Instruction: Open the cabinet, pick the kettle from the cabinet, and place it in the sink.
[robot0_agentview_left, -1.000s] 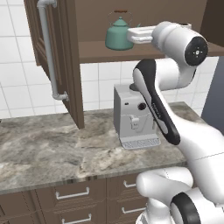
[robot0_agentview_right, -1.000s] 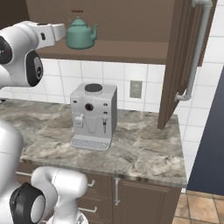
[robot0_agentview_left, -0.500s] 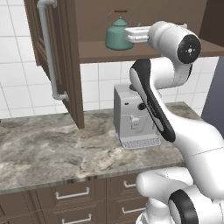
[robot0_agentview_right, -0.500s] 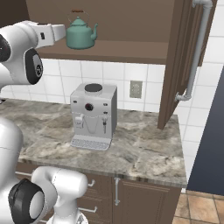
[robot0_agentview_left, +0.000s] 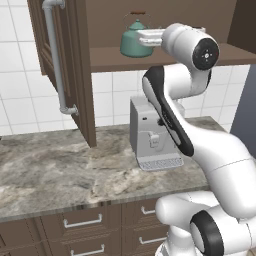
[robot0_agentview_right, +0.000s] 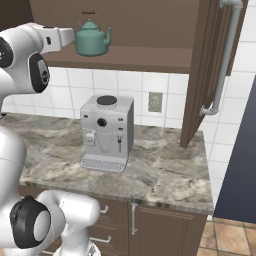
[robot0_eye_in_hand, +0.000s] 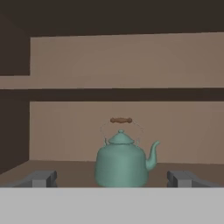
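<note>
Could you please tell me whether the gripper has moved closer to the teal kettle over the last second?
Yes. The gripper, open, has advanced toward the small teal-green rounded kettle, which stays put on the dark brown wooden cabinet shelf.

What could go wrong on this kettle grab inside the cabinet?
1. The fingers stand wide on either side of the kettle; if they close on the round body, it may slip or get pushed deeper onto the shelf.
2. The spout juts to one side and could catch a finger on closing.
3. The open cabinet door hangs beside the arm's way out; a wide swing could clip it.
</note>
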